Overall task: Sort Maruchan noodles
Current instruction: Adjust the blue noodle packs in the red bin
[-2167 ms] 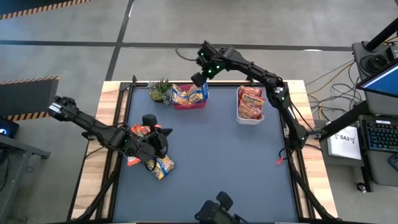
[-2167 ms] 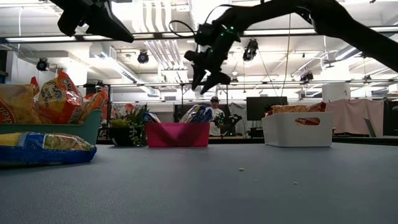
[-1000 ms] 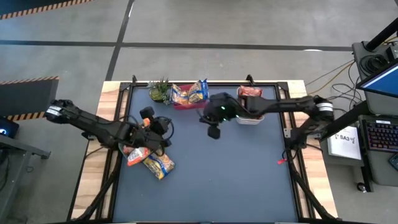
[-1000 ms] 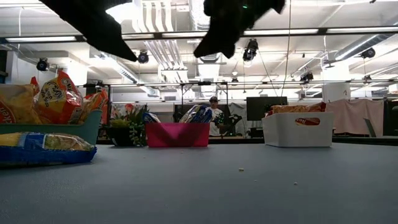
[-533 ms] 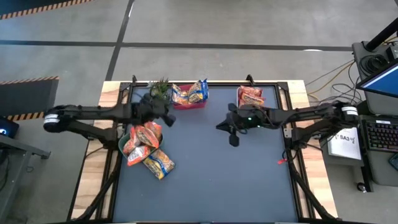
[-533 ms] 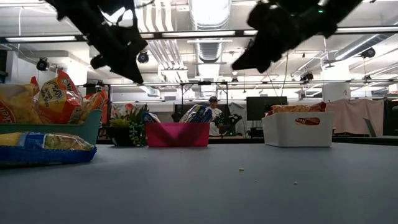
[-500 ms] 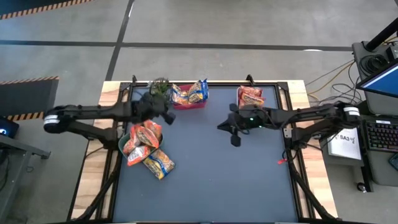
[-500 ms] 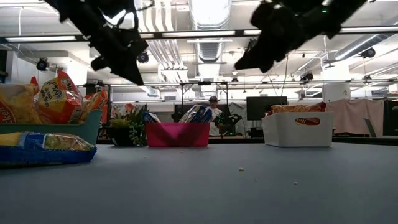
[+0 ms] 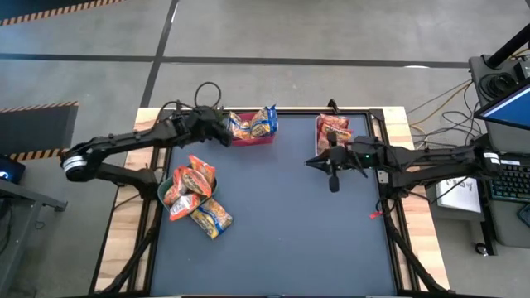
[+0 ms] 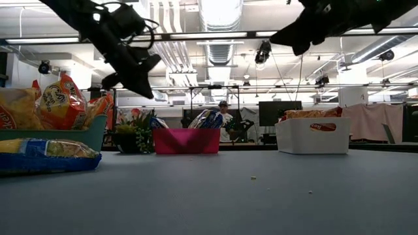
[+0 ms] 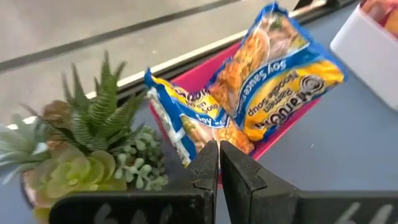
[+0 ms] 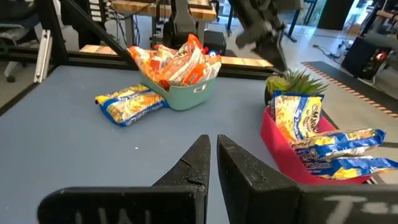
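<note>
Several orange Maruchan noodles packets [image 9: 189, 184] stick out of a teal bowl [image 12: 186, 96] at the table's left. One yellow-and-blue packet [image 9: 212, 220] lies flat on the table just in front of it. More yellow-and-blue packets [image 11: 280, 81] stand in a pink bin [image 9: 252, 137] at the far edge, and red ones [image 9: 333, 132] fill a white bin [image 9: 330, 157]. My left gripper [image 9: 224, 132] hovers shut and empty by the pink bin's left side. My right gripper [image 9: 310, 164] is shut and empty, in the air in front of the white bin.
A small green plant [image 11: 81, 143] stands just left of the pink bin, close under my left gripper. The blue table top [image 9: 281, 232] is bare in its middle and near part. A person sits in the room far behind the table [image 10: 225, 108].
My left gripper has left the teal bowl and gone toward the far edge, to the pink bin, sinking a little. My right gripper has swung from the table's middle toward the right edge and now hangs in front of the white bin. The left has stayed shut; the right has closed.
</note>
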Robot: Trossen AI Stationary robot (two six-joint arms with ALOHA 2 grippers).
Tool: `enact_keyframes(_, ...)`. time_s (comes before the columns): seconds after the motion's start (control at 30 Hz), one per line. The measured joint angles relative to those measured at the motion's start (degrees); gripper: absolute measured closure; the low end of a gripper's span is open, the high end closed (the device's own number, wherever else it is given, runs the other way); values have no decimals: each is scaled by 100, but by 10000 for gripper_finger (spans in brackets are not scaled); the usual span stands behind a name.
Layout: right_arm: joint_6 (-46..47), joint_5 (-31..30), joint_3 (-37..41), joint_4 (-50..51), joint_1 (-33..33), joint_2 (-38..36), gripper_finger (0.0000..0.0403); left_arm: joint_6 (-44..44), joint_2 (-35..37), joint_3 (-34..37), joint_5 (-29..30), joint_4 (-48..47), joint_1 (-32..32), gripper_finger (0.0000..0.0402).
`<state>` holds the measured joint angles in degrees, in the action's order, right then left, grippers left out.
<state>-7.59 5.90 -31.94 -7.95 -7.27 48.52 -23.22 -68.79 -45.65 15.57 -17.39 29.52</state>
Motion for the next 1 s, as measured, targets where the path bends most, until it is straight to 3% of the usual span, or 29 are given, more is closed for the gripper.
enact_keyframes(0.17,4,1,60,133,0,-236,385,35,-720,-352,85,-103,-4,402)
enact_keyframes(0.37,-3,-1,63,314,0,-185,385,69,-1475,-1085,1027,-1265,15,401)
enact_keyframes(0.63,77,-1,68,344,0,-112,385,116,-2070,-1348,1032,-1508,13,402)
enact_keyframes(1.0,159,-1,68,342,0,-110,385,108,-2102,-1357,882,-1296,11,402)
